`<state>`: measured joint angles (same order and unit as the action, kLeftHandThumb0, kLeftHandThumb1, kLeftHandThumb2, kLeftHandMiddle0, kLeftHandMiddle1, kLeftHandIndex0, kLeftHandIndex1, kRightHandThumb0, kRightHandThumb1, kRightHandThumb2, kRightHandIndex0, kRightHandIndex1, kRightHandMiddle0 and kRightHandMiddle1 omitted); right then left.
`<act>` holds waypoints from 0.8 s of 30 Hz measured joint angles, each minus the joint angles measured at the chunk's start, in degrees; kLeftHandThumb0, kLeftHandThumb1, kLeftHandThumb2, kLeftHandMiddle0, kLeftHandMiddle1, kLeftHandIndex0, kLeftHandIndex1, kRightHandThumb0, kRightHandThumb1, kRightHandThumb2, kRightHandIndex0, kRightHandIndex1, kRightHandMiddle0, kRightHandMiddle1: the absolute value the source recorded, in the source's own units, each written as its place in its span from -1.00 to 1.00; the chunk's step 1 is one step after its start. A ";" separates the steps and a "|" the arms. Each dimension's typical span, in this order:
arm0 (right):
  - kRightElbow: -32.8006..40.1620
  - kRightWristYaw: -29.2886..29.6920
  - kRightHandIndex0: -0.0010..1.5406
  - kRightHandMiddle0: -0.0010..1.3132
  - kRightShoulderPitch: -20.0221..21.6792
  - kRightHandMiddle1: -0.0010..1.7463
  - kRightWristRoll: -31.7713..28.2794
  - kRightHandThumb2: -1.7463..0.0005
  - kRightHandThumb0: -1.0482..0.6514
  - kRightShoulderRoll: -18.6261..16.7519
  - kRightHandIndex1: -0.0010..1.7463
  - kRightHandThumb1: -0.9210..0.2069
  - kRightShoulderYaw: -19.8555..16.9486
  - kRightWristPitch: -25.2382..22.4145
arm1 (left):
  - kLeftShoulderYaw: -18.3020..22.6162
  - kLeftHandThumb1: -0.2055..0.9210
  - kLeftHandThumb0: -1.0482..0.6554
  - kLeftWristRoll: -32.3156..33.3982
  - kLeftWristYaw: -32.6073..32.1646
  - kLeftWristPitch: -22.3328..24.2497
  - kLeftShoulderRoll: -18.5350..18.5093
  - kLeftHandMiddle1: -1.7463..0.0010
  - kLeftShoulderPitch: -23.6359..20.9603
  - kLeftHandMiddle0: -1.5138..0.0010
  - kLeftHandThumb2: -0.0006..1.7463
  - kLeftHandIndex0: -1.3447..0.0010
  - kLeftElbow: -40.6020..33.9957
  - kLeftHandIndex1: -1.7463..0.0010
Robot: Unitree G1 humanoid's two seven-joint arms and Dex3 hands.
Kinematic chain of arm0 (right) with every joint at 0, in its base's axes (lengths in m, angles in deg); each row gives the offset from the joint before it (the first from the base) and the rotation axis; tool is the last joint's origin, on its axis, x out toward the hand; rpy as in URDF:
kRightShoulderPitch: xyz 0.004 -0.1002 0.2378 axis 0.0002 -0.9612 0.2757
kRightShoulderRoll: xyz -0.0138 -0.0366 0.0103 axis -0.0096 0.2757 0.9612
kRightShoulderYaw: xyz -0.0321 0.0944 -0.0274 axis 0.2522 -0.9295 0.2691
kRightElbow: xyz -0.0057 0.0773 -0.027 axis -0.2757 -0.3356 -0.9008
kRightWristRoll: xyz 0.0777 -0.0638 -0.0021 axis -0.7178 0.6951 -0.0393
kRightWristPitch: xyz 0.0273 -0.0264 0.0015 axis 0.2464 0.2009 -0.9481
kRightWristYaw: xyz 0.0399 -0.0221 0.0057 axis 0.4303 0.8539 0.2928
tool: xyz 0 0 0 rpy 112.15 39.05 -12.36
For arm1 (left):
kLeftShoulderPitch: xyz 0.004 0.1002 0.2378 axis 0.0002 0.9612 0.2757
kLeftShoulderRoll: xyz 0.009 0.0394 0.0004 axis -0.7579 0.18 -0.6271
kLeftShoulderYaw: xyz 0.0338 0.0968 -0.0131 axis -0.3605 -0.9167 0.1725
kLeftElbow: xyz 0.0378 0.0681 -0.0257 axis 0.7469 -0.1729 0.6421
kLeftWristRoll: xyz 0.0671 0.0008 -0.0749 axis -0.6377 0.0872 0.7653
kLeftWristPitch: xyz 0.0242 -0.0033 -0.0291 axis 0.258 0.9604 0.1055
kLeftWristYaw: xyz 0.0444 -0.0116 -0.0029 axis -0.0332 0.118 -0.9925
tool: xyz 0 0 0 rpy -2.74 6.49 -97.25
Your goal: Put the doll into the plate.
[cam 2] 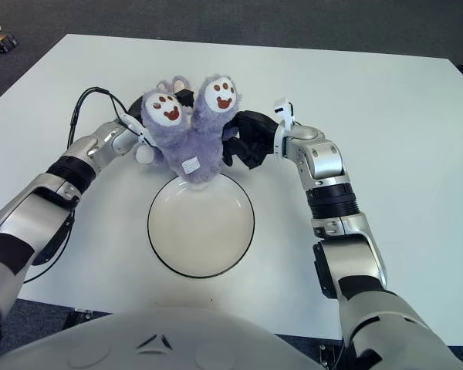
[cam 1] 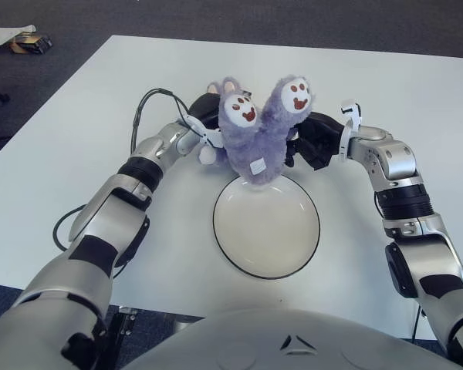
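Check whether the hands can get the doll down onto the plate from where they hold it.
Probably yes. The left robot hand and right robot hand clasp the doll just over the plate's far rim, and nothing shows between the doll and the plate.

White table (cam 1: 417, 85) carries a round plate (cam 1: 266, 227).

The doll (cam 1: 255, 142) is lavender plush with white soles printed in brown paw marks and a white tag. The plate (cam 1: 266, 226) is cream with a thin black rim. The table (cam 1: 77, 139) is white.
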<state>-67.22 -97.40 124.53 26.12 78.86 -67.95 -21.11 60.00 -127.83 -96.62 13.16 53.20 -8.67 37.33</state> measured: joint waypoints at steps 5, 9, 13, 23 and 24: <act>-0.55 0.05 0.31 0.01 0.00 1.00 -1.08 -0.84 0.23 -0.02 0.59 0.70 -0.88 -0.36 | -1.06 -0.14 -0.33 -0.69 -3.30 -0.57 0.08 -1.00 -0.37 -0.63 0.56 0.06 1.57 -1.00; -1.17 0.04 0.32 0.02 0.00 1.00 -1.21 -0.84 0.23 -0.02 0.59 0.71 -1.01 -0.36 | -2.01 -0.22 -0.35 -1.57 -5.27 -0.72 0.09 -1.00 -0.91 -0.65 0.62 0.00 2.79 -1.00; -1.33 0.06 0.32 0.02 0.00 1.00 -1.32 -0.84 0.23 -0.01 0.57 0.72 -1.24 -0.36 | -2.65 -0.31 -0.38 -2.18 -6.44 -0.69 0.10 -1.00 -1.27 -0.67 0.69 -0.06 3.45 -1.00; -1.18 2.97 0.35 0.06 -0.50 1.00 -1.34 -0.81 0.23 0.94 0.48 0.72 -3.83 -0.95 | -2.90 -0.34 -0.39 -1.86 -5.66 0.42 -0.11 -1.00 -1.55 -0.68 0.71 -0.08 3.37 -1.00; -1.18 3.23 0.35 0.06 -0.57 1.00 -1.35 -0.81 0.23 1.11 0.47 0.72 -4.13 -1.06 | -2.85 -0.35 -0.39 -1.76 -5.37 0.55 -0.21 -1.00 -1.55 -0.69 0.72 -0.09 3.21 -1.00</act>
<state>-68.40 -94.17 123.96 24.78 79.97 -72.09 -22.17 57.15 -129.59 -102.00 13.71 52.99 -10.22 40.54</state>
